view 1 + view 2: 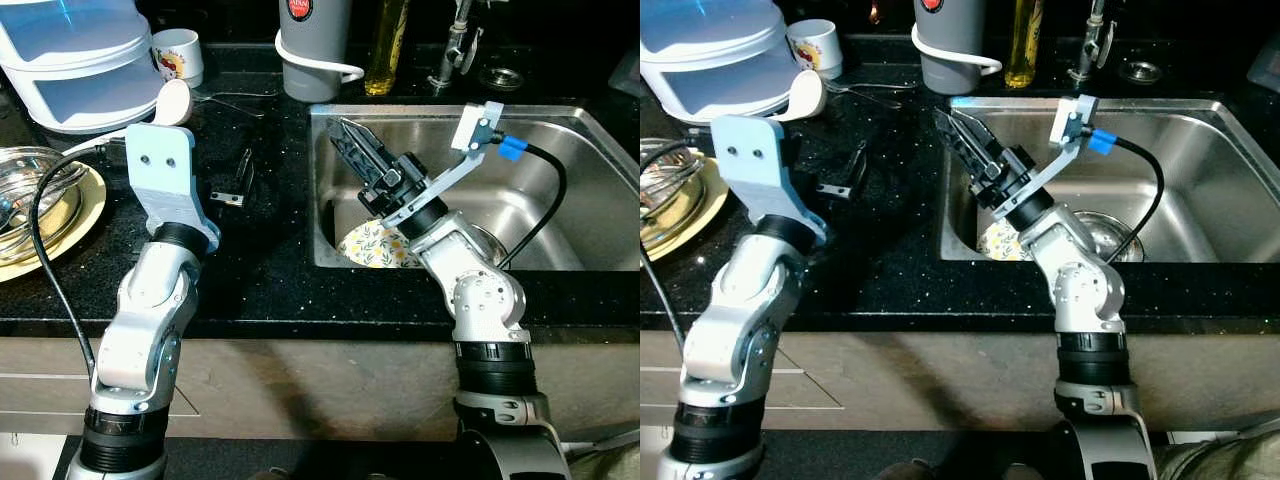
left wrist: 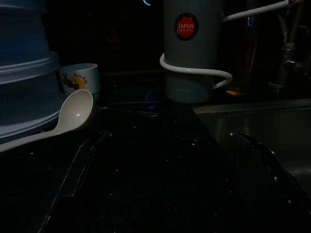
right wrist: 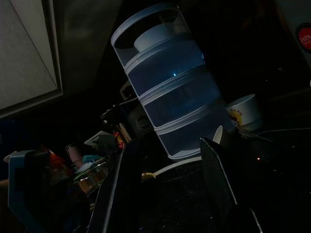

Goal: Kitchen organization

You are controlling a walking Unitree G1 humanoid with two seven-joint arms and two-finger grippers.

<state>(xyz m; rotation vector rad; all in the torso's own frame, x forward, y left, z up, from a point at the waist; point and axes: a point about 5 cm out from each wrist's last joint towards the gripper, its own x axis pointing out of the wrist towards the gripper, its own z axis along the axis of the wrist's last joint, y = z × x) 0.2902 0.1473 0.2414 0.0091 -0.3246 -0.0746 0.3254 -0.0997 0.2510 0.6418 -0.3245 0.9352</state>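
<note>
hovering over the sink (image 1: 560,125), the right gripper (image 1: 345,140) holds nothing.

Floral plate (image 1: 372,247) flat in sink (image 1: 560,140), front-left corner, partly hidden.

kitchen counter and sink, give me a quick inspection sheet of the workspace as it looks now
surface: black speckled counter, steel sink set into it
job's things: floral plate in the sink; cream ladle on the counter
clutter: grey jug, oil bottle, small mug, stacked blue containers, steel bowl on a yellow plate
grippers: left end effector low over the counter, open; right end effector above the sink's left edge, open, empty
cables: black cable on the right arm; another by the left arm
surroundings: tap behind the sink
</note>
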